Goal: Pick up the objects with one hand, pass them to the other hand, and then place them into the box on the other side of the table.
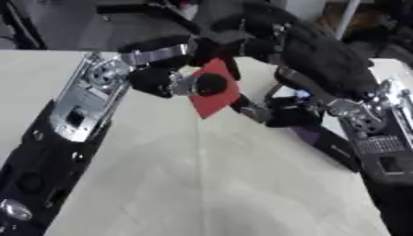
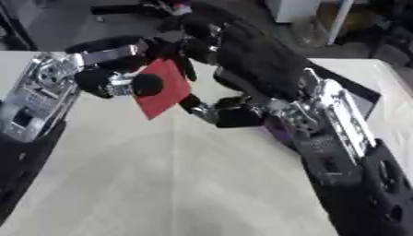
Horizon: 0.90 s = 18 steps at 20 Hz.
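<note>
Both hands meet above the pale table (image 1: 202, 184), and the red flat piece (image 1: 216, 94) hangs between them, tilted on a corner, clear of the tabletop. The left hand (image 1: 174, 76) has fingers and thumb curled on the piece's left edge. The right hand (image 1: 270, 53) arches over the piece's top right, fingers bent down against it. A purple object (image 2: 282, 131) lies just right of the red piece, largely hidden under the right arm.

A pale wooden table (image 1: 202, 184) (faint seam down its middle) fronts a dim, cluttered floor (image 1: 73, 27).
</note>
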Motion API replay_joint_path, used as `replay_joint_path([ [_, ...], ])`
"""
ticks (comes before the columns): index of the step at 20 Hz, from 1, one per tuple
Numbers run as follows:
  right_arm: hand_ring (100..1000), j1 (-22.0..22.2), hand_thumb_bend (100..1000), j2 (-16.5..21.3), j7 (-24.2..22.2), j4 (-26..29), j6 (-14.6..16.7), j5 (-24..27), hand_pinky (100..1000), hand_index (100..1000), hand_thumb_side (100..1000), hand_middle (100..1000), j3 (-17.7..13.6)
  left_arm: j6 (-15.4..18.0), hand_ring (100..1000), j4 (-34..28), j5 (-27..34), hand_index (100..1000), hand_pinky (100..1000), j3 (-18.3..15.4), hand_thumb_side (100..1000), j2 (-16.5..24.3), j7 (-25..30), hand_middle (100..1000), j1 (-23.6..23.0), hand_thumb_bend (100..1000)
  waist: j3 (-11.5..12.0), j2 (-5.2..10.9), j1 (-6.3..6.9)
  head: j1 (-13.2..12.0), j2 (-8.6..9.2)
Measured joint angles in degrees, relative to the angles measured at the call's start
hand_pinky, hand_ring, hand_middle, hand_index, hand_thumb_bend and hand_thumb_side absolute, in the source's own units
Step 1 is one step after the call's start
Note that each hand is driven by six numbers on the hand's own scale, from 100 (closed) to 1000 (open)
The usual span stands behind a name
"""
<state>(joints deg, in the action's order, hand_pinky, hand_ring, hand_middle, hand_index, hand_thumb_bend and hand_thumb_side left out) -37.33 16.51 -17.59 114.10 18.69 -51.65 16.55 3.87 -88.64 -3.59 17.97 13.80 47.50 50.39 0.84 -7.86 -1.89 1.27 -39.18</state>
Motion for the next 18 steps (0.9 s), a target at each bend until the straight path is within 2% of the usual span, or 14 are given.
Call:
replay_joint_path([
  [18, 895, -0.04, 108, 0.00, 0.01, -0.02, 0.01, -0.19, 997, 403, 100, 873, -0.63, -0.50, 760, 0.37, 1.77, 851, 850, -0.22, 1000, -0.79, -0.02, 802, -0.50, 684, -0.08, 0.00, 0.00, 0.03, 0.01],
])
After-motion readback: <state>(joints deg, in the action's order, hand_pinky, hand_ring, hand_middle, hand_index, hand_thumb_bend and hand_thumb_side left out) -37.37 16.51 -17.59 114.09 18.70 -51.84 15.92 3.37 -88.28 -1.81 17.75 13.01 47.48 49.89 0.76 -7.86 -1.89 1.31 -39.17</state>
